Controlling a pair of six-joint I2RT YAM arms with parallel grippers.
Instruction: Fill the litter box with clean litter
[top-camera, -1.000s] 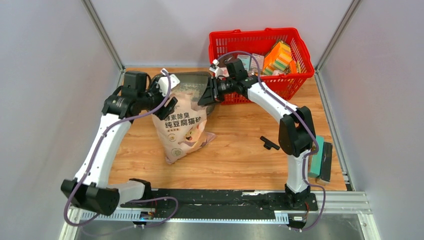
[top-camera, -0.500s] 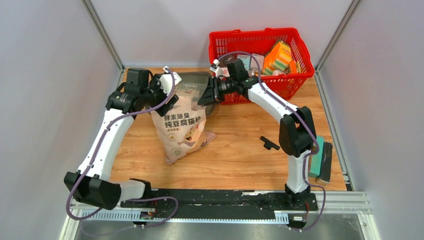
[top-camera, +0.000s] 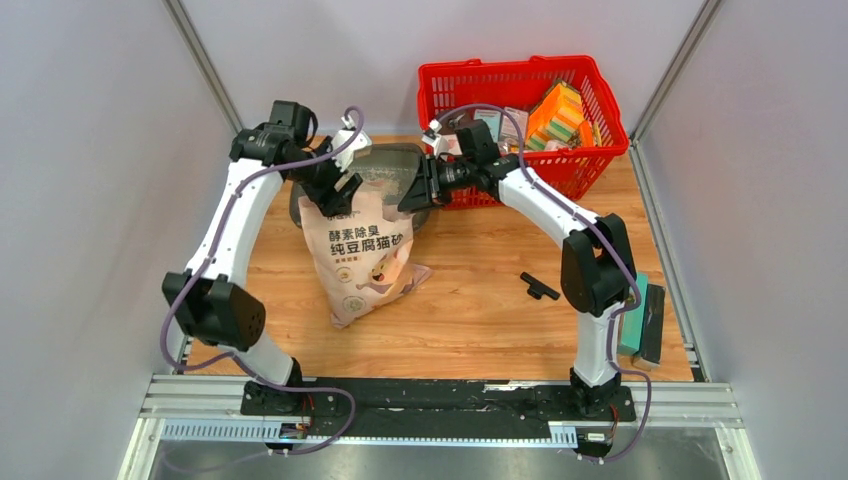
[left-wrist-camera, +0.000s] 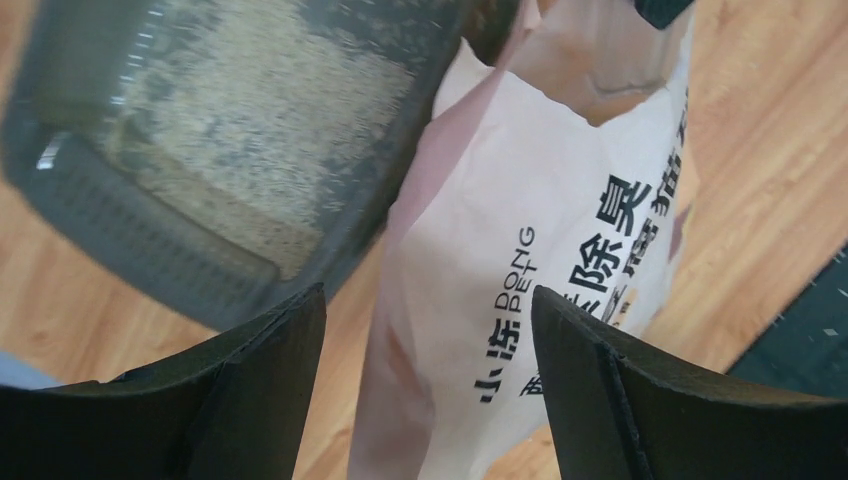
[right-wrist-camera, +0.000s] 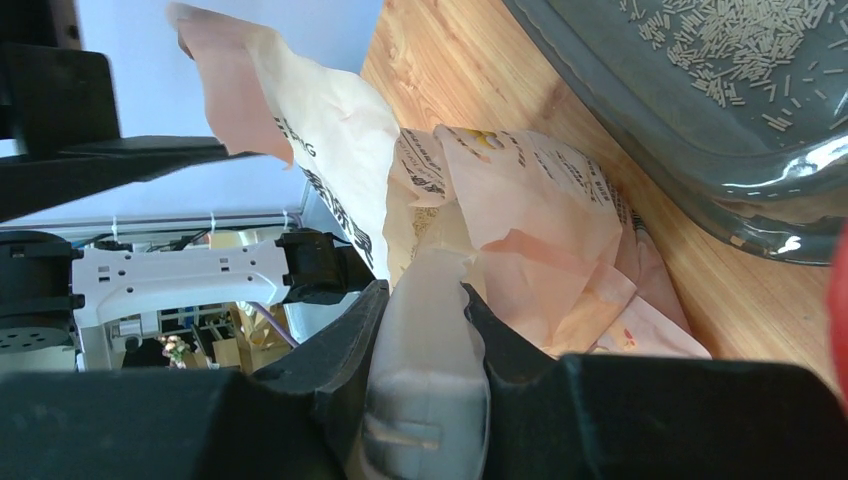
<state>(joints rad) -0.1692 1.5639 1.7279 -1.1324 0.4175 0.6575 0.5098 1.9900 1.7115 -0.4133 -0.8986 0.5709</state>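
Observation:
The dark grey litter box (top-camera: 398, 158) sits at the back of the table, partly hidden behind the upright pinkish-cream litter bag (top-camera: 365, 250). Beige litter (left-wrist-camera: 260, 130) lies in the litter box (left-wrist-camera: 150, 250); it also shows in the right wrist view (right-wrist-camera: 740, 40). My left gripper (top-camera: 338, 195) is open and empty, its jaws wide apart above the bag (left-wrist-camera: 520, 250). My right gripper (top-camera: 410, 195) is at the bag's top right, shut on a translucent pale scoop (right-wrist-camera: 425, 380) that points into the torn bag mouth (right-wrist-camera: 520, 200).
A red mesh basket (top-camera: 520, 75) with coloured boxes (top-camera: 560, 110) stands at the back right, close to the right arm. A small black tool (top-camera: 540, 288) lies on the wood. A green block (top-camera: 635, 315) and a black bar (top-camera: 653, 320) lie at the right edge.
My left arm has shifted, moving its gripper only a little above the bag's top left. The right arm and the bag have barely moved.

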